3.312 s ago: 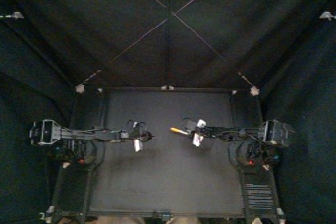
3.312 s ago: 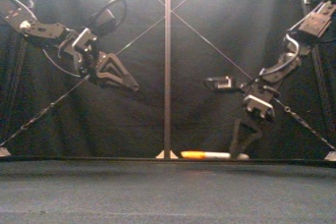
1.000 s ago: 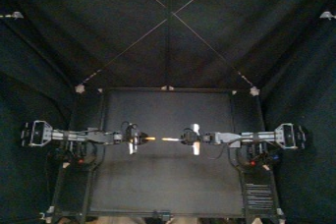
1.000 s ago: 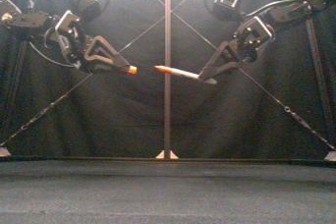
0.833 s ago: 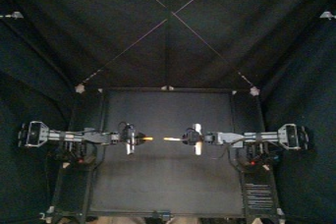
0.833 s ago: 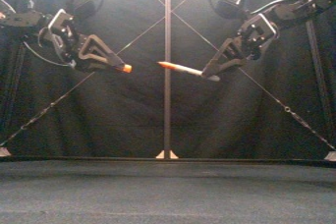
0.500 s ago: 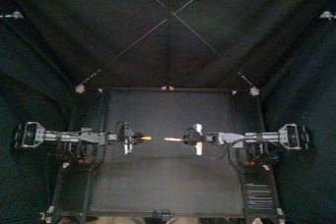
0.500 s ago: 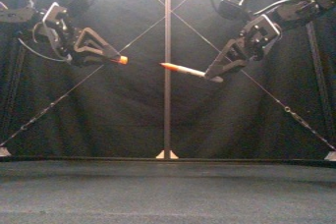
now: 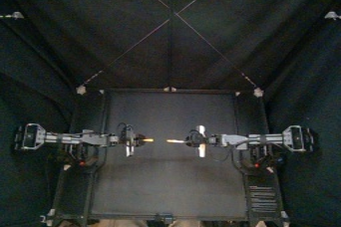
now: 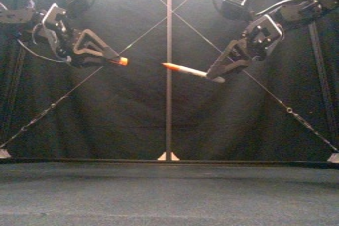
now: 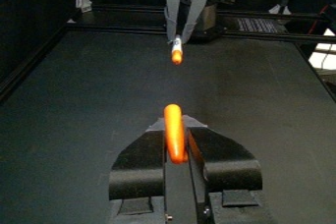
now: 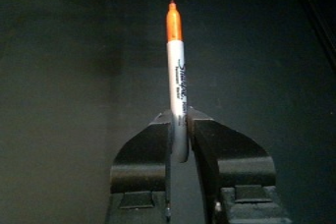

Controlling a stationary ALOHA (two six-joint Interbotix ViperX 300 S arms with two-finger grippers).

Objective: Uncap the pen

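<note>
Pen (image 10: pixel 185 70) is up in the air, high over the table (image 10: pixel 169 192), and it's in two pieces: the cap (image 10: pixel 121 61) is off. The cap is a short orange stub. The pen body is a pale barrel ending in an orange tip.

The left gripper (image 10: pixel 109 59) is clamped on the cap and the right gripper (image 10: pixel 216 72) is clamped on the barrel's rear end. Tip and cap face each other across a small gap, not touching.

From the front you get the height and the slant: the barrel slopes down from its tip toward the right gripper, and the cap sits near the tip's level.

From above, the cap (image 9: pixel 147 142) and the pen (image 9: pixel 177 142) fall on one line across the table's middle, left gripper (image 9: pixel 134 142) and right gripper (image 9: pixel 196 141) nose to nose.

The left wrist camera shows the cap (image 11: pixel 174 136) pinched between its jaws and poking forward, the pen's tip (image 11: pixel 178 53) pointing back at it from the other gripper (image 11: pixel 188 17).

Only the right wrist camera shows the black lettering down the white barrel (image 12: pixel 172 66), with the jaws pressed against it on both sides.

There's room all round: both grippers hang over the middle band of the table (image 9: pixel 167 186), well apart from its front and back edges and from the back curtain (image 9: pixel 170 32).
</note>
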